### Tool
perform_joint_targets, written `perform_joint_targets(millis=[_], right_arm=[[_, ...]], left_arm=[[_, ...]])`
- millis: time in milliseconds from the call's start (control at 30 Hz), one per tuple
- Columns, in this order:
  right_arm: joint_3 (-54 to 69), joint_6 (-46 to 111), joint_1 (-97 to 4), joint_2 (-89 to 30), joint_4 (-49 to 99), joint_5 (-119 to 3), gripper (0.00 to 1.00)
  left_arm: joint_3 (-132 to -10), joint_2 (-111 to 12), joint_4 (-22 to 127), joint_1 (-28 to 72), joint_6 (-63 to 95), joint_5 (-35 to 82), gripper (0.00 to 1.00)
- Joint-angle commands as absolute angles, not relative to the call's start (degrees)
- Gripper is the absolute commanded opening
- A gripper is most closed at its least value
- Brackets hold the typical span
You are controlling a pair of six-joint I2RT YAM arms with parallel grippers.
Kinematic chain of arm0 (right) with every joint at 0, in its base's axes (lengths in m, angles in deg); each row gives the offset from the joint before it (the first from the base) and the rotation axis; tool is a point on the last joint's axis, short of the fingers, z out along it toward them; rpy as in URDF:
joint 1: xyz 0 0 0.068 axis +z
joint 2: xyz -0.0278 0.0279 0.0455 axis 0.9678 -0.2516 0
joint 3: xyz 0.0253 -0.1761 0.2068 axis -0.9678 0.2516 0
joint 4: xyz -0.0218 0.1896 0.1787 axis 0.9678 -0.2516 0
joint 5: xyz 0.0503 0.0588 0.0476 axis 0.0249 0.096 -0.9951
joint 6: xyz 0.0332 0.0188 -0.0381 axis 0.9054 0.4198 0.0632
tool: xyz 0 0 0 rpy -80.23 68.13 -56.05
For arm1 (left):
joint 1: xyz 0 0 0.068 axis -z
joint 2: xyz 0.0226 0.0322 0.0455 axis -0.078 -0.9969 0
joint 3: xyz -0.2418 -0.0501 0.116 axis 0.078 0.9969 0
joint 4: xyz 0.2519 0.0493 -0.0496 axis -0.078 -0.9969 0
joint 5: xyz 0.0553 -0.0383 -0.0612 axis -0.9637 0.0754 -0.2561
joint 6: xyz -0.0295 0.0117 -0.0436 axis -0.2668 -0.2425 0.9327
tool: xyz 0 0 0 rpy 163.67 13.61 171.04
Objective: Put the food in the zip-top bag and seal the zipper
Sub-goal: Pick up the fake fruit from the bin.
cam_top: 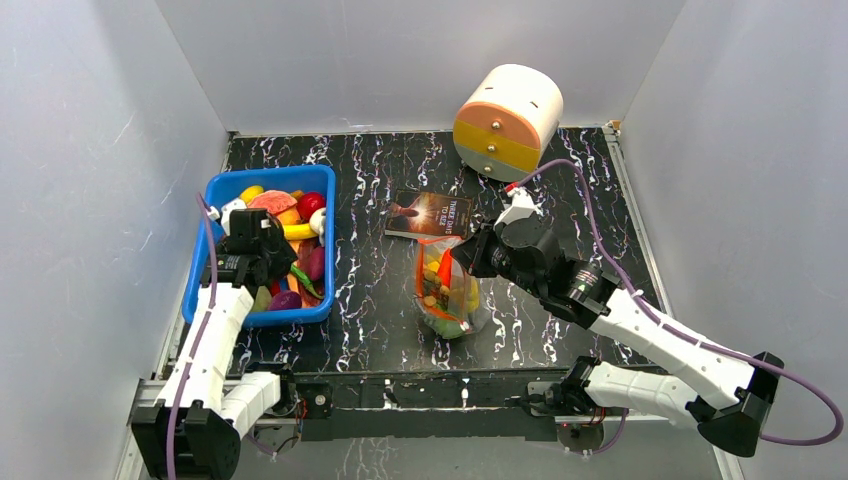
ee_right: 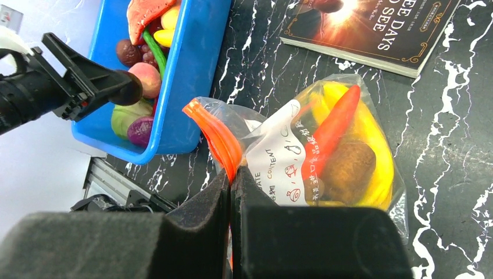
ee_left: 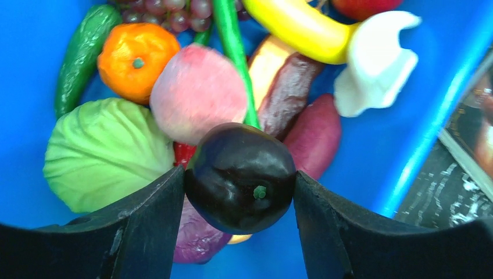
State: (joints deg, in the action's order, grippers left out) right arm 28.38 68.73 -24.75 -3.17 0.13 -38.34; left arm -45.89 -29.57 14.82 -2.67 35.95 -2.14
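My left gripper (ee_left: 239, 176) is inside the blue bin (ee_left: 372, 145), shut on a dark purple plum (ee_left: 240, 186); both fingers press its sides. Around it lie more food: a green cabbage (ee_left: 102, 154), a peach (ee_left: 197, 93), an orange (ee_left: 136, 58) and a banana (ee_left: 296, 26). The zip-top bag (cam_top: 447, 295) stands at the table's middle and holds a red pepper (ee_right: 334, 131), a brown potato (ee_right: 349, 171) and yellow pieces. My right gripper (ee_right: 232, 177) is shut on the bag's orange zipper (ee_right: 218, 136) and holds the mouth up.
A dark book (cam_top: 430, 214) lies just behind the bag. A round drawer unit (cam_top: 507, 120) with orange, yellow and grey fronts sits at the back right. Grey walls close in three sides of the black marbled table (cam_top: 370, 300).
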Motion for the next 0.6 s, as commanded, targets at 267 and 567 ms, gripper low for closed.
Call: perform_joint_targets(millis=[267,567], right_arm=[[27.27,69.75,-24.45,-4.38,5.41,-38.06,0.0],[26.41,70.49,-24.45,-6.5,6.98,-39.84,0.0]], left_arm=[[-55.47,-25.8,12.62,-2.94,32.3,17.42,0.36],[-58.14,-24.38,17.22,-2.93,33.37,36.51,0.34]])
